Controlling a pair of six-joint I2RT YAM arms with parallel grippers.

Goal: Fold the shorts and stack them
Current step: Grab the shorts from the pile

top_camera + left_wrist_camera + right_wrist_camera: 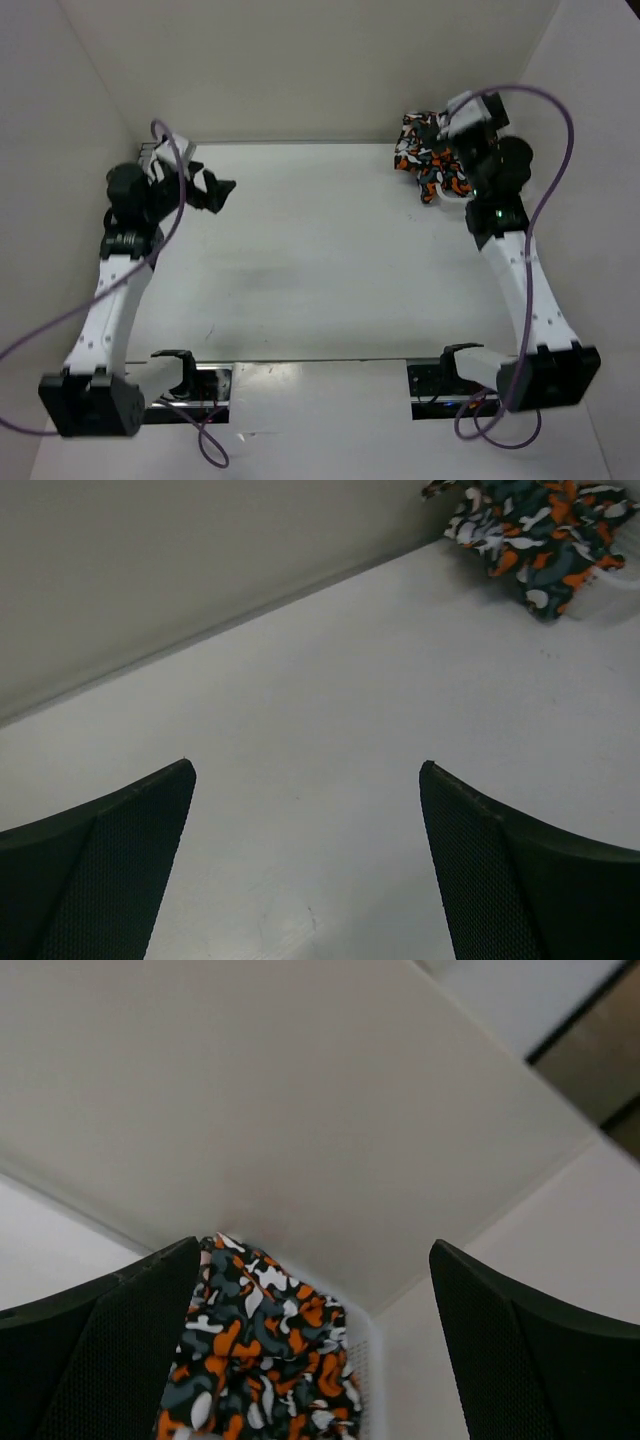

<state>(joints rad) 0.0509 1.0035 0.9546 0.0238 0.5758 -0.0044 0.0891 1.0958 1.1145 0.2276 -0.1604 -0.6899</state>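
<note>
Listing from the top view: shorts (428, 160), camouflage print of orange, black, white and grey-teal, bunched in a heap at the far right corner of the tabletop (320, 270). Right gripper (447, 128) over the heap, jaws largely hidden by its own wrist. Left gripper (217, 190) near the far left corner, jaws wide, well apart from the shorts.

Left wrist view: jaws spread wide, nothing between them; shorts far off by the back wall, draped over a white basket (618, 580).

Right wrist view: jaws wide, holding nothing; shorts below, lying in the basket against its white rim.
</note>
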